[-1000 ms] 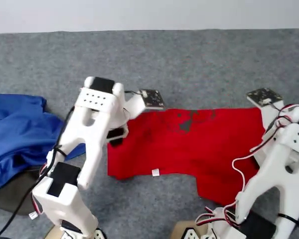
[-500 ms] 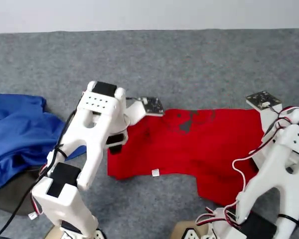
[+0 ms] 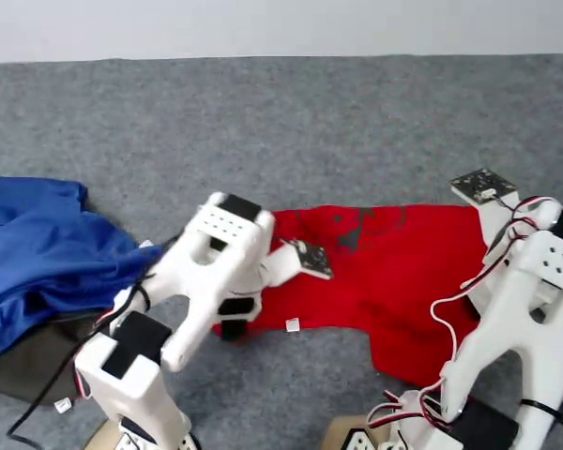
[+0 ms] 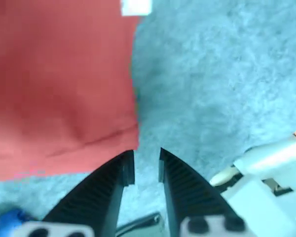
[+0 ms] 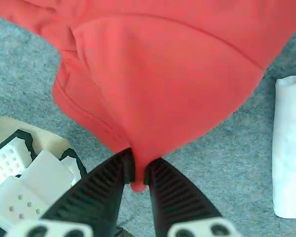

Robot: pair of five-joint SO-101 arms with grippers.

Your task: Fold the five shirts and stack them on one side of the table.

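right gripper (image 5: 137,170) clamped on the red shirt (image 3: 375,262) at its 4 o'clock side, left gripper (image 4: 142,165) slightly apart, empty, beside its 8 o'clock corner

Red shirt (image 3: 375,272) was matt cloth, soft, with a stitched hem just beside the left claw (image 4: 146,165) tips. It bunched smooth where the right claw (image 5: 138,170) pinched it. Both claws' fingers were dull black ribbed plastic. The arm shells (image 3: 216,253) were smooth white plastic with a slight sheen. The table cover (image 3: 357,122) under the claws was grey, rough, carpet-like fibre. Blue shirt (image 3: 38,244), close to the left claw, was matt, creased cloth.
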